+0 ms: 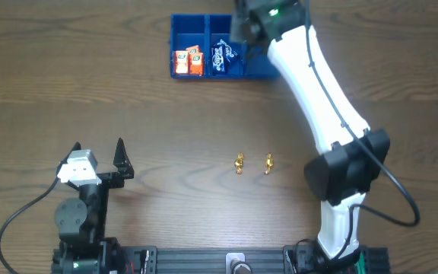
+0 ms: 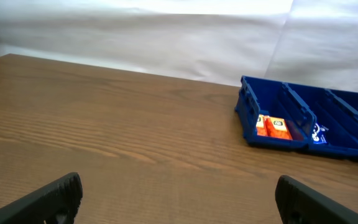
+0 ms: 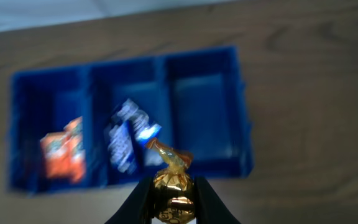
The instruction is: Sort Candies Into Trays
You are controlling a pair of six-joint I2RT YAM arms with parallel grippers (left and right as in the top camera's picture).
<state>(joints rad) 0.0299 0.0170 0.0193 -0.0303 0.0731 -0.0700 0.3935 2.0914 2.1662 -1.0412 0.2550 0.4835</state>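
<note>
A blue tray [image 1: 258, 70] with three compartments stands at the far edge of the table. Orange candies [image 1: 188, 62] lie in its left compartment, two blue-wrapped candies [image 1: 223, 53] in the middle one. Its right compartment [image 3: 202, 112] looks bare in the right wrist view. My right gripper [image 3: 171, 202] hangs above the tray, shut on a gold-wrapped candy [image 3: 169, 180]. Two more gold candies [image 1: 239, 162] [image 1: 268, 163] lie on the table's middle. My left gripper [image 1: 99, 149] stands open at the near left, nothing between its fingers [image 2: 48, 198].
The wooden table [image 1: 90, 91] stretches between the tray and the arms' bases. The right arm's white link [image 1: 318, 84] crosses above the right half of the table. A white backdrop [image 2: 166, 37] stands behind the table.
</note>
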